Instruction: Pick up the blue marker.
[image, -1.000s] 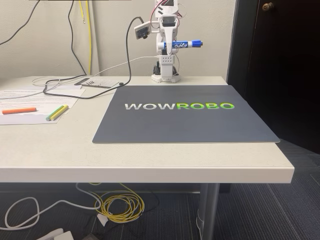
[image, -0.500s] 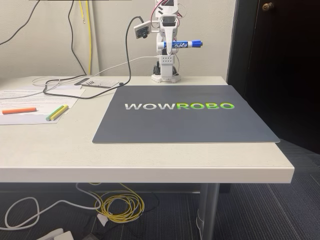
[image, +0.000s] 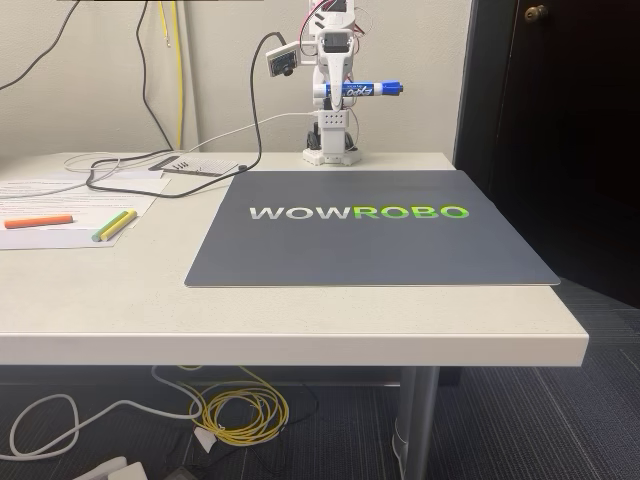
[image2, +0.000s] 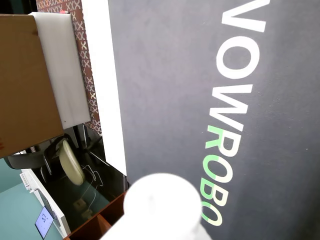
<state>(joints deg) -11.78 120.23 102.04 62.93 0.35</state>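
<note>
Fixed view and wrist view, one moment. The desk (image: 300, 315), pale and rectangular, carries a dark grey mat (image: 370, 250) lettered WOWROBO, which the wrist view shows from above, running on its side (image2: 200, 100). At the desk's far edge stands the white arm (image: 333, 120), folded upright over its base. The pincer (image: 340, 92) is closed across the barrel of the blue marker (image: 362, 90), which is held level, high above the mat and clear of it, its blue cap pointing to the right of the fixed view. In the wrist view a blurred white round shape at the bottom edge cannot be identified with confidence. On papers (image: 70, 200) at the left of the fixed view lie an orange highlighter (image: 38, 221) and, just beside each other, the yellow and green pens (image: 114, 226), all well apart from the arm. Judgement: the lifting step appears complete, the marker being off the desk and secured. What remains calls for a firm, steady grip, since the barrel juts out to one side and could swivel or slip if the hold slackens.
</note>
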